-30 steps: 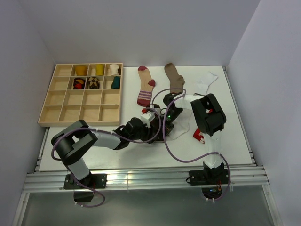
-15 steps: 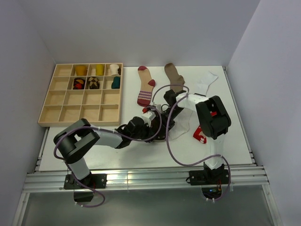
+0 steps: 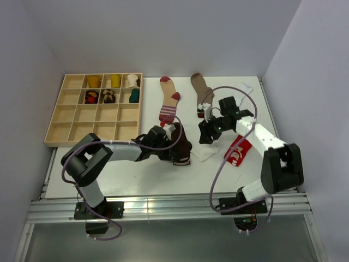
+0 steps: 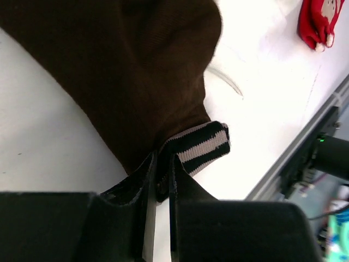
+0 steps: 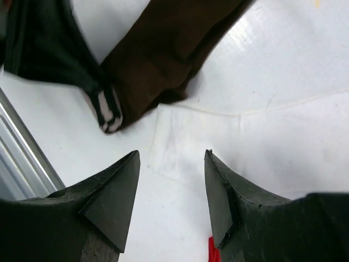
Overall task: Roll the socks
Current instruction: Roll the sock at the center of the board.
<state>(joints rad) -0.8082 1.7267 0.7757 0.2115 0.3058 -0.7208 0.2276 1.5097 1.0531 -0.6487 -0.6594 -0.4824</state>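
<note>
– Where is the brown sock (image 4: pixel 131 65)?

– It lies on the white table (image 3: pixel 120 180), near the front, about in the middle. The left claw (image 4: pixel 162 160) is pinched tight on its stripy cuff (image 4: pixel 203 146). The rest of the sock is bunched up.

– And the right claw (image 5: pixel 172 154)?

– Its two fingers stand wide apart and grip nothing. It hangs over a flat white sock (image 5: pixel 229 136). That sock lies just beside the brown one, on its right.

– Is there a red sock (image 3: pixel 238 152)?

– Yes. It has white marks. It lies to the right of the white sock, next to the right arm.

– What is farther back?

– A pale sock with a red toe (image 3: pixel 170 105) and a tan sock (image 3: pixel 202 90) lie side by side, toes pointing away. In the far right corner is a second white sock (image 3: pixel 244 87), partly behind a cable.

– And on the left?

– A wooden tray (image 3: pixel 92 143) with many square boxes. Six boxes at its far end each hold a small rolled-up bundle (image 3: pixel 94 81). I cannot tell what each bundle is.
</note>
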